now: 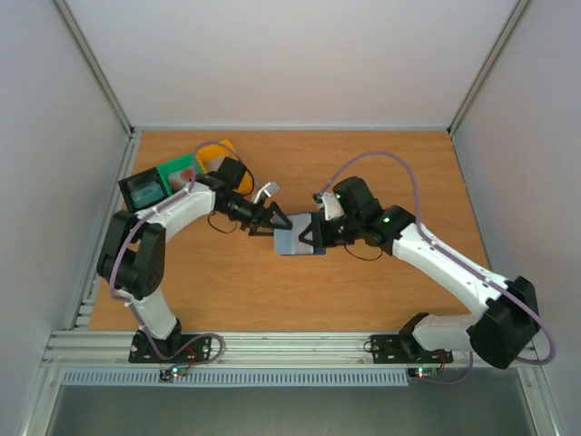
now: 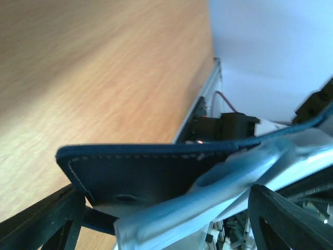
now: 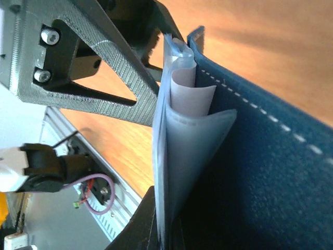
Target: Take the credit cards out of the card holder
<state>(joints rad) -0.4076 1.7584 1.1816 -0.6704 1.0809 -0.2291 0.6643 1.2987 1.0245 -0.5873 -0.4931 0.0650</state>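
The card holder is held off the wood between both arms, its navy cover spread away from the pale blue-grey inner pockets. My right gripper is shut on the pale pocket leaf from the holder's right side. A pale curled inner leaf peeks out of the top of the pocket. My left gripper is open, its fingers standing wide to either side of the holder's left end. No cards show.
A black bin, a green bin and a yellow bin stand at the back left, behind the left arm. White walls enclose the table on three sides. An aluminium rail runs along the near edge.
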